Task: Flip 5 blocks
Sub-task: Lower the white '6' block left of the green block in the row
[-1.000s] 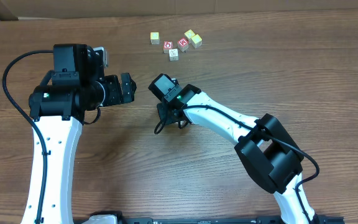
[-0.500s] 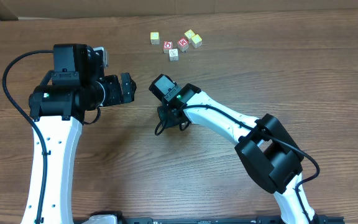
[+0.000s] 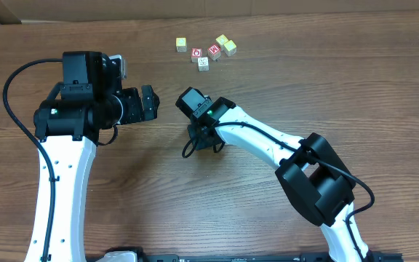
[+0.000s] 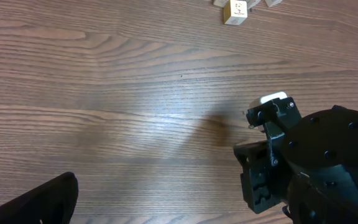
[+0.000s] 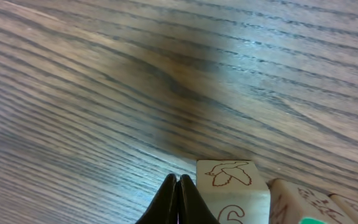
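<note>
- L end effector [image 3: 150, 103]: jaws wide apart, holding nothing. It hangs over bare worktop [image 3: 355, 94], well apart from any block.
- R end effector [image 5: 178, 200]: tips pressed together, gripping nothing, low over the wood. In the overhead view its wrist hides what lies under it.
- Just beside those tips (R wrist view) is the bird block [image 5: 232, 179]: pale wood, bird outline on top, a numeral on the side facing the cam. Can't tell if the tips touch it.
- Second block [image 5: 296, 200] sits right beside it, on the side away from the tips, prob. touching. There's a speck of green at the frame bottom; the rest of that group is cut off.
- Handling (my read): solid wood cubes, v. light, stiff, not fragile. Faces are smooth, so a low shove would likely skid one, not tip it.
- Where to hold: open the jaws first, then take two opposite free side faces at mid-height. The face against the neighbour is blocked. Alt.: push high on an edge w/ closed tips to roll it over.
- Far end: a whitish block [image 3: 204, 63] w/ dark marks sits in a loose cluster w/ yellow blocks [image 3: 229, 48] and red blocks [image 3: 196, 52], well apart from both arms.
</note>
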`<state>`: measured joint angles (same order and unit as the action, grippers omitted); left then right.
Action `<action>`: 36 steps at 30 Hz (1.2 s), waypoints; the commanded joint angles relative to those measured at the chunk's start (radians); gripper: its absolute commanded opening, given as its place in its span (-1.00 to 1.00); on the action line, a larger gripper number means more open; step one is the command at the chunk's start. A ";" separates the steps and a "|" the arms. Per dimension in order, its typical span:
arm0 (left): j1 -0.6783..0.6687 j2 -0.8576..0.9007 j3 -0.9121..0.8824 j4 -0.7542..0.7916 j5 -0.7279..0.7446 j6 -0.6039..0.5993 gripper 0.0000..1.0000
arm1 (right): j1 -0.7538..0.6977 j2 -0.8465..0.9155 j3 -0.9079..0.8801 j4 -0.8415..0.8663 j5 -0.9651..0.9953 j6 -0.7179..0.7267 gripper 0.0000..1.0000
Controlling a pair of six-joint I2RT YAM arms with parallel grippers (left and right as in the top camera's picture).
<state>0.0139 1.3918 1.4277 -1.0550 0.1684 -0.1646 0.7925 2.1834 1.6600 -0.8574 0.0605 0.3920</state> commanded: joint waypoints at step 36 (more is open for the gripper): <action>-0.001 0.002 0.019 0.001 0.001 0.008 1.00 | -0.037 -0.006 0.037 0.000 0.027 0.113 -0.89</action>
<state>0.0139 1.3918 1.4277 -1.0554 0.1684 -0.1646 0.7708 2.1834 1.6642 -0.8528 0.0799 0.4713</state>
